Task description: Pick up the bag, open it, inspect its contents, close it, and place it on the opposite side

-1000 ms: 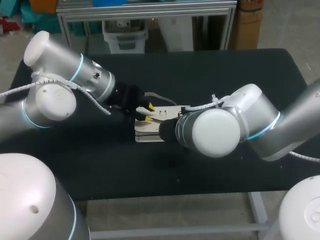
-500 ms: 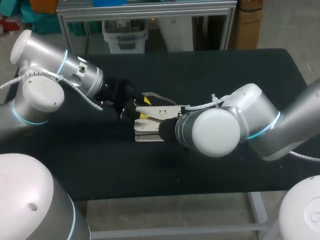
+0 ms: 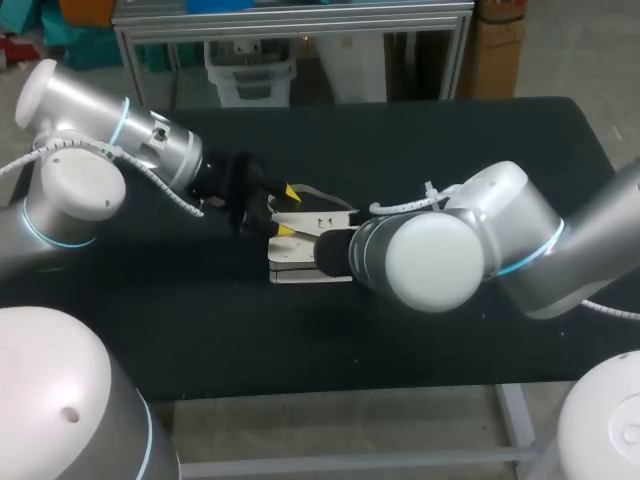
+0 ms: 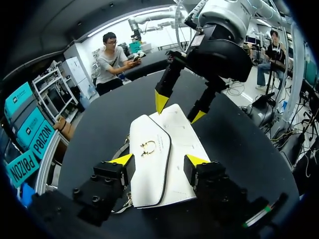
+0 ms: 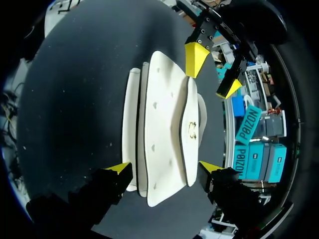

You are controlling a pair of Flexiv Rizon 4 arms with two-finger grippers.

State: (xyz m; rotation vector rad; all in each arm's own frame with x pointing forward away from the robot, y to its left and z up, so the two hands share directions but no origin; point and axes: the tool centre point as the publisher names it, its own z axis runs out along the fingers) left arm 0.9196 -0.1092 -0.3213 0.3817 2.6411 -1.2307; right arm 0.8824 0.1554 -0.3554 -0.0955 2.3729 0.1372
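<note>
- White bag [image 3: 300,268] lies flat mid-frame on the black table [image 3: 450,140].
- Left gripper [image 3: 288,210], jaws apart, at its left end.
- Right gripper [image 5: 164,168], jaws apart, straddles the opposite end.

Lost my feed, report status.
Left gripper open, right gripper open, at opposite ends of white leather flap bag. Bag flat on black table. Nothing blocking.

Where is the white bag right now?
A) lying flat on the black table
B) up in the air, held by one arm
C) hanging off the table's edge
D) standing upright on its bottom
A: the white bag lies flat on the black table, and the left end effector and right end effector are both open, lifting nothing.
</note>
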